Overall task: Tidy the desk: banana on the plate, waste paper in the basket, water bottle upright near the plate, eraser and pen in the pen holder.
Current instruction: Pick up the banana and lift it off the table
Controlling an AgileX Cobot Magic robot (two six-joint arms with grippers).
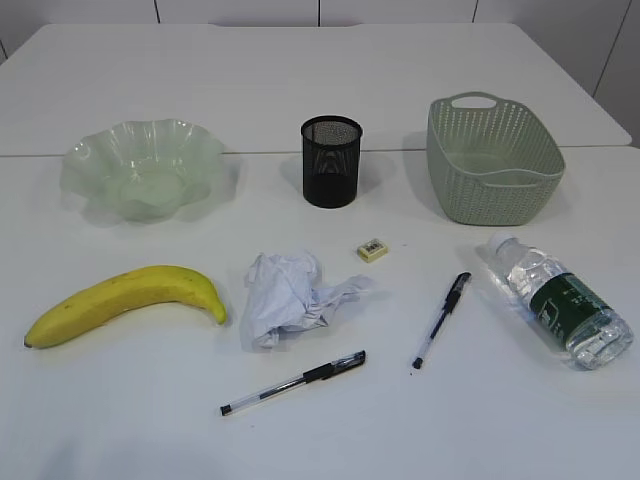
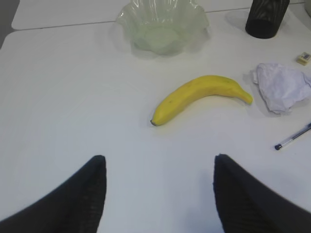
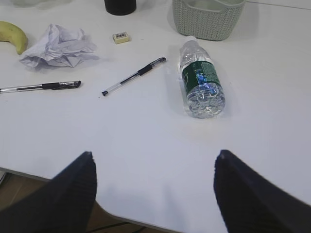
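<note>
A yellow banana (image 1: 125, 300) lies at the front left, below the pale green glass plate (image 1: 90, 160). Crumpled waste paper (image 1: 285, 298) lies mid-table, with a small yellow eraser (image 1: 372, 249) to its right. Two pens lie flat: one (image 1: 295, 382) at the front, one (image 1: 442, 320) further right. A water bottle (image 1: 555, 300) lies on its side at the right. The black mesh pen holder (image 1: 331, 160) and green basket (image 1: 492, 155) stand at the back. My left gripper (image 2: 159, 160) is open and empty, short of the banana (image 2: 201, 96). My right gripper (image 3: 154, 158) is open and empty near the table's front edge, short of the bottle (image 3: 200, 80).
The table's front edge (image 3: 121, 218) runs just under my right gripper. A second white table (image 1: 320, 80) adjoins at the back. Neither arm shows in the exterior view.
</note>
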